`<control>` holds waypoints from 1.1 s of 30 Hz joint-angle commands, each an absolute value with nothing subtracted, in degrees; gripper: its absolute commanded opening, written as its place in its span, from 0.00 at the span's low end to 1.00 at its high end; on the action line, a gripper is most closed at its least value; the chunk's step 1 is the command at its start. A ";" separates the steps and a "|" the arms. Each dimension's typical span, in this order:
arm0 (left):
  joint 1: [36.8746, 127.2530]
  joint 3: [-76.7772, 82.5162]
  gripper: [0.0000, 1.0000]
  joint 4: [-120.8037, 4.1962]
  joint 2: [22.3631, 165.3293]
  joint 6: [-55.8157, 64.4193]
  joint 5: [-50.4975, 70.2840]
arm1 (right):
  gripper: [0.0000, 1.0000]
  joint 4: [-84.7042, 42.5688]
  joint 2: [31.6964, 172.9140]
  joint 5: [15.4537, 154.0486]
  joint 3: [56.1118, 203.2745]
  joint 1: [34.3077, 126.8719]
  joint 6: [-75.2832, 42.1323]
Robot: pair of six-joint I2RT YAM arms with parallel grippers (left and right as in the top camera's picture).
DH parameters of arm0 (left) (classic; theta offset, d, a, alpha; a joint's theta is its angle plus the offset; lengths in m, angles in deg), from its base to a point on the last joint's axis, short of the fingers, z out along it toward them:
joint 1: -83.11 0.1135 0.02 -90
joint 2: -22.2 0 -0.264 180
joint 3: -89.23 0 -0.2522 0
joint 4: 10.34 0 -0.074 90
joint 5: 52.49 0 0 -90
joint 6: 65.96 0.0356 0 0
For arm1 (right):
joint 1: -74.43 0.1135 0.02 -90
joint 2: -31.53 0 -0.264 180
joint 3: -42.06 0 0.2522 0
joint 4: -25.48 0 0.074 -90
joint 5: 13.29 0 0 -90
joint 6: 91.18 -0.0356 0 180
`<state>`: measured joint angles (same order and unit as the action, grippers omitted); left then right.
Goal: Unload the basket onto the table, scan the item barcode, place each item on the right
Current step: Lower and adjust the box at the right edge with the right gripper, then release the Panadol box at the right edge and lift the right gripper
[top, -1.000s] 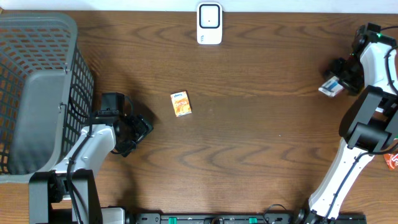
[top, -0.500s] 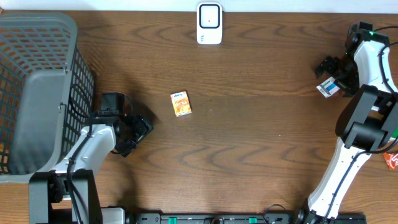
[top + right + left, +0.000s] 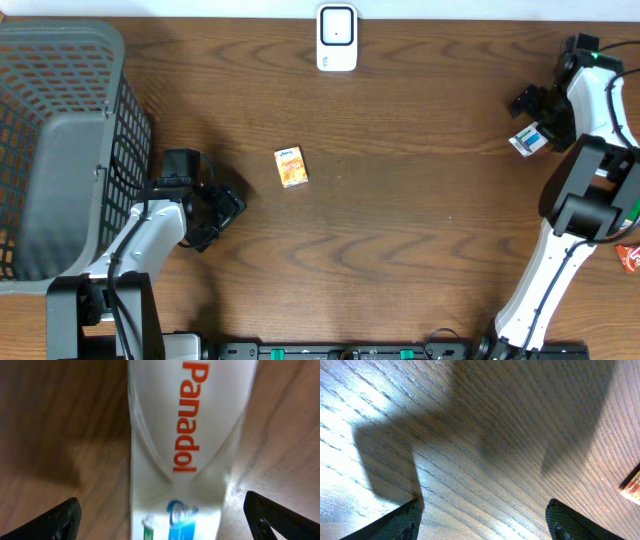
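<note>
A white Panadol box (image 3: 530, 141) lies flat on the table at the far right. My right gripper (image 3: 536, 115) hovers just over it, open. In the right wrist view the Panadol box (image 3: 190, 420) fills the middle, between the spread fingertips (image 3: 272, 520), which stand apart from its sides. A small orange box (image 3: 291, 167) lies mid-table. My left gripper (image 3: 222, 218) is to its left, open and empty above bare wood; the left gripper (image 3: 482, 527) sees only a corner of the orange box (image 3: 632, 487). The white scanner (image 3: 337, 38) stands at the far edge. No barcode shows.
A large grey mesh basket (image 3: 60, 150) takes up the left side, close behind my left arm. A red packet (image 3: 630, 260) lies at the right edge beside the right arm's base.
My right gripper has spread a little wider and drawn slightly toward the far edge. The Panadol box stays lying on the table. The left arm has not moved.
</note>
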<state>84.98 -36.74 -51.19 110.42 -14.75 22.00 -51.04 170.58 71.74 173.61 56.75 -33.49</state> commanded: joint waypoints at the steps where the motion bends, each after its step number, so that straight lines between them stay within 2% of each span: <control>1: 86.36 -43.90 0.82 -53.59 117.20 -13.96 32.45 | 0.98 -50.50 172.26 70.49 174.16 56.67 -35.02; 5: 86.36 -43.90 0.82 -53.59 117.20 -13.96 32.45 | 0.93 -50.48 172.76 69.00 174.16 56.43 -35.00; 7: 86.36 -43.90 0.82 -53.59 117.20 -13.96 32.45 | 0.86 -50.50 173.42 69.03 174.16 56.14 -34.98; 9: 86.36 -43.90 0.83 -53.59 117.20 -13.96 32.45 | 0.75 -50.69 174.25 69.24 174.16 55.79 -34.98; 13: 86.36 -43.90 0.83 -53.59 117.20 -13.96 32.45 | 0.47 -51.50 175.25 69.27 174.16 55.47 -34.85; 14: 86.36 -43.90 0.82 -53.59 117.20 -13.96 32.45 | 0.43 -51.59 175.25 69.29 174.16 55.40 -34.78; 23: 86.36 -43.90 0.82 -53.59 117.20 -13.96 32.45 | 0.42 -55.50 174.44 68.54 174.23 53.37 -33.71; 33: 86.36 -43.90 0.83 -53.59 117.20 -13.96 32.45 | 0.36 -60.57 173.07 65.75 174.23 43.47 -32.14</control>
<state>84.98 -36.74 -51.19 110.42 -14.75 22.00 -59.77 171.80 68.96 174.34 47.31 -32.92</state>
